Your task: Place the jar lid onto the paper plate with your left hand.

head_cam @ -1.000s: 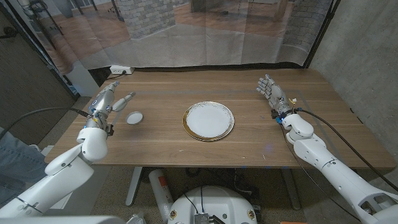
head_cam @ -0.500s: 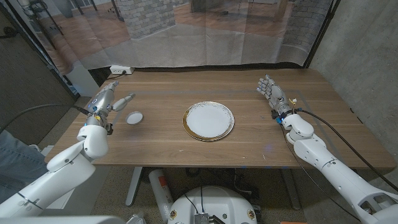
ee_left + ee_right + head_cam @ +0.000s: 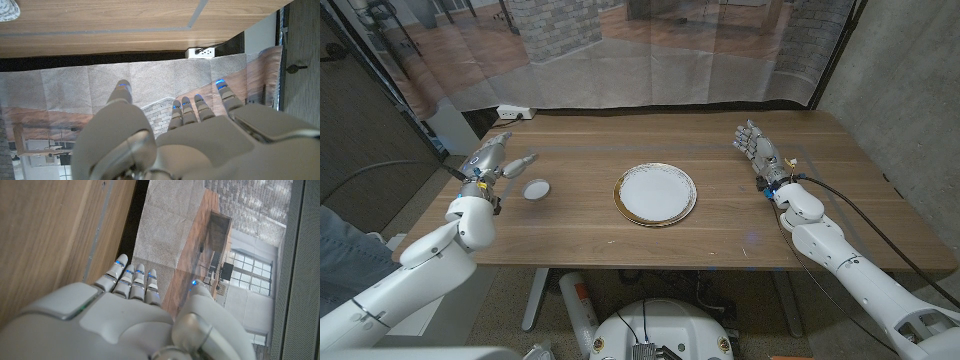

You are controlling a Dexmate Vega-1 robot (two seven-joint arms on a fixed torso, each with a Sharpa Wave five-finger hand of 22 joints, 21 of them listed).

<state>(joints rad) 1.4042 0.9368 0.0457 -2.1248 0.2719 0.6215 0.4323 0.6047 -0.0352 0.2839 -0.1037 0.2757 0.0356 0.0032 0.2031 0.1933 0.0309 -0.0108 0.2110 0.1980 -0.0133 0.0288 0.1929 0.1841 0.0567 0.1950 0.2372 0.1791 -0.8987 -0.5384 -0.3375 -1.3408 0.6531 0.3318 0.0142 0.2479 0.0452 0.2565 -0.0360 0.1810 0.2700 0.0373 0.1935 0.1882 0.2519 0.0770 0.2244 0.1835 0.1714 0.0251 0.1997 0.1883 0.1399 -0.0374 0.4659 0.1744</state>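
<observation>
The jar lid (image 3: 536,188) lies flat on the bench (image 3: 650,250) near its left edge, roughly midway between the near and far sides, with the paper plate (image 3: 655,194) well apart from it toward the bench's middle. The lid is round, so it has no long axis to line up with; what counts is which way it lies from the left hand (image 3: 492,160). That hand hangs at the left edge, its fingers (image 3: 523,159) apart and holding nothing, reaching toward the far side. The lid sits just beside the hand, on the side toward the plate and slightly nearer the robot than the fingertips, not touching them. In the left wrist view the plate is barely caught at a corner and the lid is out of sight, away from where the fingers point, so I judge the hand must swing inward and come down over the lid before it can close.

The right hand (image 3: 757,148) stands near the bench's right edge, fingers spread and empty, far from the lid. The left hand is plainly the nearer one, as the task asks.
</observation>
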